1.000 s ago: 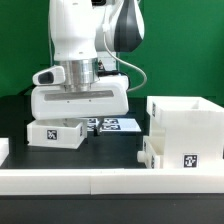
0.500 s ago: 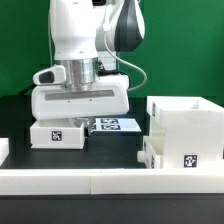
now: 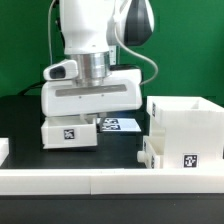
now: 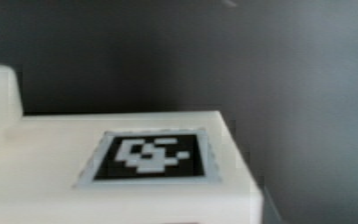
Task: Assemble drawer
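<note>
from where i stand the job looks partly done. the gripper (image 3: 82, 116) hangs right over one small drawer tray (image 3: 68, 134), which sits low over the dark table (image 3: 20, 120) toward the exterior view's left, its square tag (image 3: 69, 134) facing the camera. the wide white hand hides the fingertips behind the tray's top edge, so i cannot tell whether the fingers are spread, together or pinching a tray wall. i also cannot say if the tray rests on the table or hangs just off it. the wrist view only shows the same tray (image 4: 51, 140) up close, its tag (image 4: 153, 156) blurred, against the dark surface.

the tall housing (image 3: 186, 122) stands well apart on the exterior view's right, open on top. what looks like the second tray (image 3: 148, 150) sits low in the housing's side, slid at least partly into it. the marker board (image 3: 120, 125) lies flat between tray and housing, and the long white rail (image 3: 90, 180) runs across the front.

so by my reckoning one tray is fitted already: only the one under the gripper still has to go into the housing.
</note>
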Robot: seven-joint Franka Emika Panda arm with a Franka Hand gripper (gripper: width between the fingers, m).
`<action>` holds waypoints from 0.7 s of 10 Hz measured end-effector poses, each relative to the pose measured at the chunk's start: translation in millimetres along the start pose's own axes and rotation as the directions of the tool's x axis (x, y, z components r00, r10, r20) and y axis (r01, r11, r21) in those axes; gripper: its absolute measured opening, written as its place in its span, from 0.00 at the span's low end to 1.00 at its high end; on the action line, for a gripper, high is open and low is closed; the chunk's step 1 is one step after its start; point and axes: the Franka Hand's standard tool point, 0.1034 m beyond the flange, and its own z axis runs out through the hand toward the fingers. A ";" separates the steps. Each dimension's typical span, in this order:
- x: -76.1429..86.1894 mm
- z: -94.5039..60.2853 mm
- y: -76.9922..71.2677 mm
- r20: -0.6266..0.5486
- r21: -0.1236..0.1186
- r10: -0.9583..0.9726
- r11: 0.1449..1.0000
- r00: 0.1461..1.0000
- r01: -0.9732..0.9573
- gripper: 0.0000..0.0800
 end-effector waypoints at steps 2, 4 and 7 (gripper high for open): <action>20.9 -16.3 -18.0 0.004 0.010 -0.028 1.000 1.000 0.028 0.06; 38.1 -27.0 -21.8 0.004 0.018 -0.047 0.999 0.999 0.047 0.06; 40.5 -27.0 -22.1 0.007 0.020 -0.099 0.995 0.995 0.099 0.06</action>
